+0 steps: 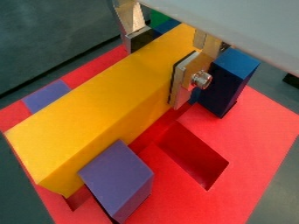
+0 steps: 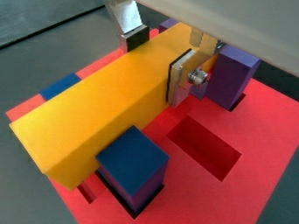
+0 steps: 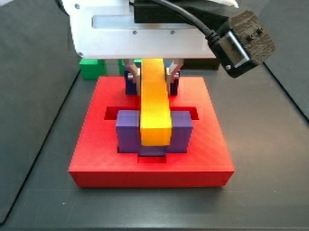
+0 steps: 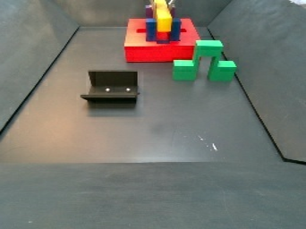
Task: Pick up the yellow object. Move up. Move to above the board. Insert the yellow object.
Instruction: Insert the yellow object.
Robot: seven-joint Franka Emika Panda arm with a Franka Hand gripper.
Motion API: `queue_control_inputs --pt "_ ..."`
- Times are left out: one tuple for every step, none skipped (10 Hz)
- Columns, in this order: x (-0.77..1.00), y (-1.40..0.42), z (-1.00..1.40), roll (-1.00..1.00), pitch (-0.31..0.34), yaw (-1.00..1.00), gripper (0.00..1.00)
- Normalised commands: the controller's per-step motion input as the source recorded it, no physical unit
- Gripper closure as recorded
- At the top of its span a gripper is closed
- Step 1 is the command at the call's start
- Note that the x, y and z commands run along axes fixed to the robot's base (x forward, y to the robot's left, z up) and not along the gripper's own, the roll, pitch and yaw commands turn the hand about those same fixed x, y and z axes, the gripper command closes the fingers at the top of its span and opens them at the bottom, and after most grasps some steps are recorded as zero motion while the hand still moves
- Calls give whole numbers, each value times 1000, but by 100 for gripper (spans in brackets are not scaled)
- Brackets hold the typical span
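The yellow object (image 1: 93, 105) is a long yellow-orange bar, lying low over the red board (image 1: 263, 149) between upright blocks. It also shows in the other wrist view (image 2: 100, 109) and in both side views (image 3: 154, 113) (image 4: 160, 18). My gripper (image 1: 162, 61) (image 2: 158, 58) is shut on the bar's middle, one pad on each long side. A purple block (image 1: 117, 179) and a blue block (image 1: 228, 79) stand beside the bar. An open recessed slot (image 1: 193, 153) lies next to it. In a side view the bar's near end rests between purple blocks (image 3: 154, 135) on the board (image 3: 151, 167).
The board (image 4: 143, 54) stands at the far end of the dark floor. Green blocks (image 4: 201, 63) sit just beside it, one also in a side view (image 3: 90, 68). The fixture (image 4: 111, 88) stands on the floor to the left. Dark walls enclose the floor.
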Motion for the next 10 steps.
queue_control_inputs --pt "0 0 -117 -111 -7 0 100" --pt "34 -9 -146 0 0 0 100" --pt "26 0 0 1 0 20 100" --pt "3 0 -17 0 1 0 100" --pt "97 0 -203 -41 70 -74 100" --pt "0 0 -429 -37 117 -291 100" --pt "0 0 -391 0 170 -326 100" --pt "0 0 -266 0 97 -217 100" --pt "0 0 -223 0 50 -157 100" --pt "0 0 -160 0 27 -83 100"
